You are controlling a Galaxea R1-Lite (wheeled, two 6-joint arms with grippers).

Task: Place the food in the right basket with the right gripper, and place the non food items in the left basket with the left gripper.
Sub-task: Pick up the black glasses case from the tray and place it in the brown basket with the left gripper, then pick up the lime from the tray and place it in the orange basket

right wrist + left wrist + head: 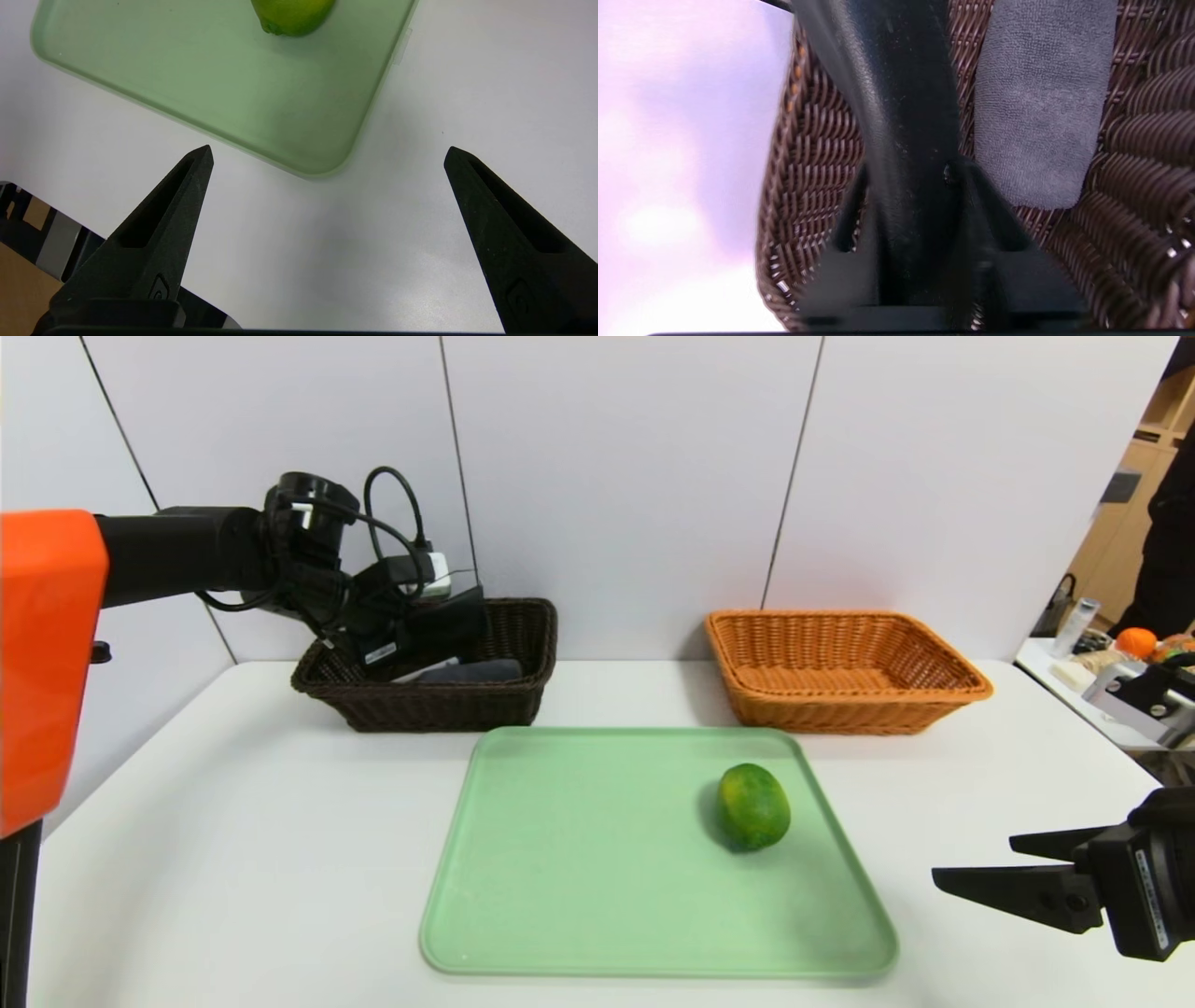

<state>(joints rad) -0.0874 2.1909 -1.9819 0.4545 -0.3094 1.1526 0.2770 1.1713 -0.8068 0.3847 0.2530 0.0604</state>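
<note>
Head view: white table (233,859), green tray (597,896) in the middle, brown left basket (439,705) and orange right basket (845,672) at the back. Left gripper (439,635) over the brown basket, pinching a black pouch (901,116) beside the grey towel (1041,102). Green fruit (752,805) on the tray. Right gripper (990,863) at lower right, spread wide, empty.

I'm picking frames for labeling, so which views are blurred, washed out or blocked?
Head view: evenly lit and sharp, with a soft shadow beside the green fruit. Left wrist view: a black pouch blocks the center, its near end blurred; pale washed-out glare beside the dark basket. Right wrist view: clear, right gripper crisp.
</note>
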